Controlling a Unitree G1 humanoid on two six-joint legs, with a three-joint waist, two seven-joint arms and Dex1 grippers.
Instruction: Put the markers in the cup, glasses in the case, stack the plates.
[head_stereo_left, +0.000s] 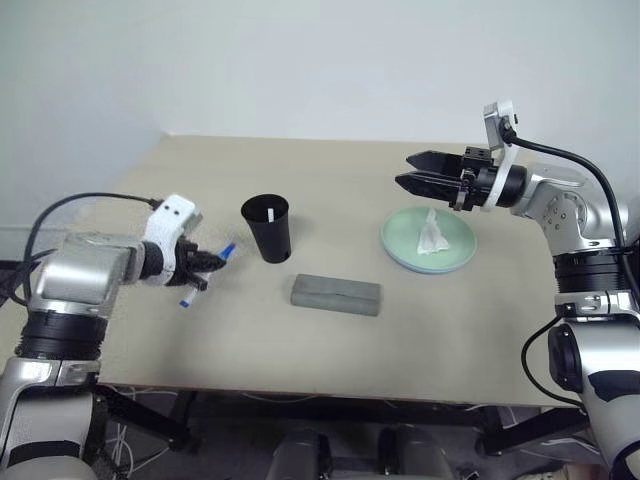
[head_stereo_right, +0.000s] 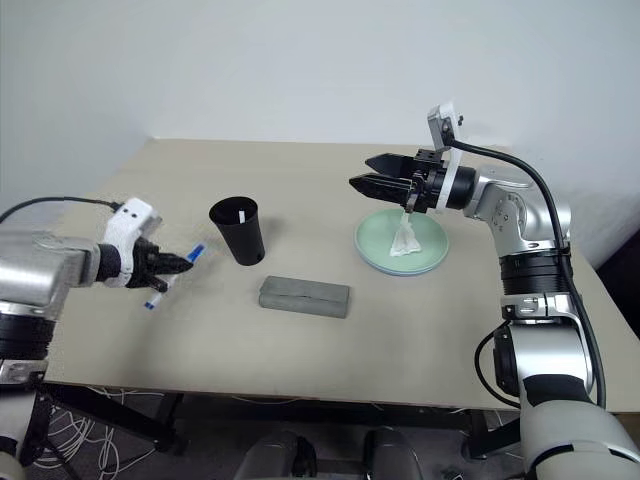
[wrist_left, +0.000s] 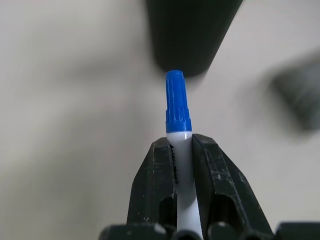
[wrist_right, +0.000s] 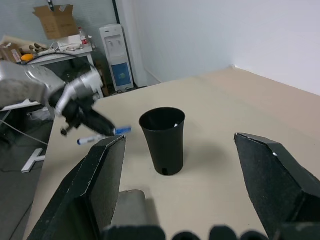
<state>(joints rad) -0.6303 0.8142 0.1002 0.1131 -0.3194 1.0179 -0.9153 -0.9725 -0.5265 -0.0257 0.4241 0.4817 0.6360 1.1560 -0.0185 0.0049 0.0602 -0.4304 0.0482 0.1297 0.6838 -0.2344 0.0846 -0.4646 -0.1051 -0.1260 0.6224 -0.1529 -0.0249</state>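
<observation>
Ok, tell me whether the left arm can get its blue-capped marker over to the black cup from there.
Probably yes: the left tool grips the blue-capped white marker beside the matte black tapered cup, with only bare tabletop between.

Left clamped, right open, both arms raised.
Left gripper (head_stereo_left: 203, 266) pinches the blue-capped marker (wrist_left: 178, 130), angled down and inward. Right gripper (head_stereo_left: 417, 172) sits level, pointing toward the robot's left, fingers spread wide, holding nothing.

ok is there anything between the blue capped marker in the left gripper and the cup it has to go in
Nothing visible. The left gripper holds the blue-capped marker above the table, its cap pointing toward the cup, with only bare tabletop between them. The case lies off to the side.
</observation>
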